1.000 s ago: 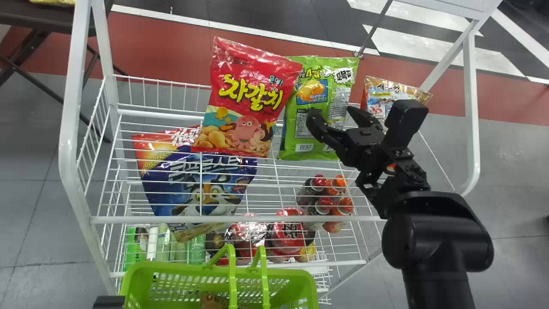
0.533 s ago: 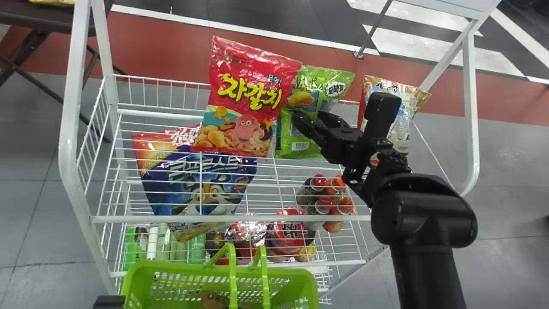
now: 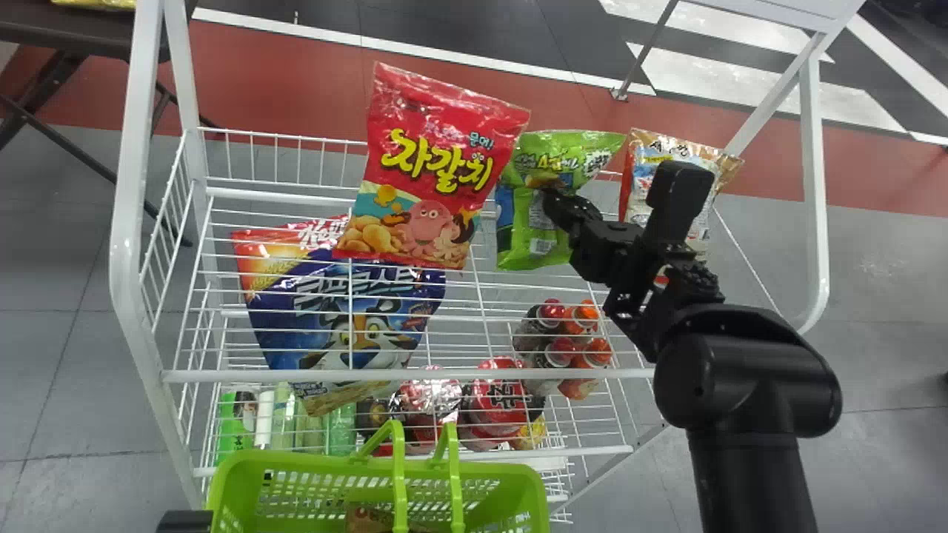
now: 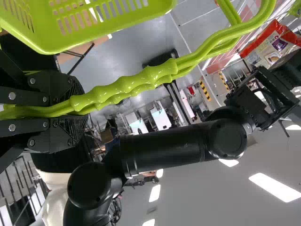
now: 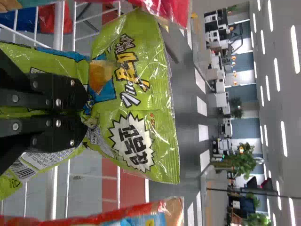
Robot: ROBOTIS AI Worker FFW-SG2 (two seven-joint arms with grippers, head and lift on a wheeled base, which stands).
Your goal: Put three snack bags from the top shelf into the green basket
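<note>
Grey floor banded with red surrounds a white wire rack, with a dark table beyond its left side and ceiling lights and leafy plants in the background. At the top shelf, the right gripper is narrowed tightly around a green snack bag, its wrapper creased at the pinch. Close on the left hangs a red snack bag, its upper corner overlapping the green one's edge in the head view. On the other side, an orange-and-brown snack bag stands near, partly screened from the head camera by the right arm. Wires of the top shelf cross in front of a blue cereal bag below, bottles with red and orange caps, red-topped tubs and green bottles. In the foreground, the green basket sits nearer the robot than the rack, a package inside and its two green handles rising over the opening. The left gripper is closed around those handles, holding them together between its black fingers
</note>
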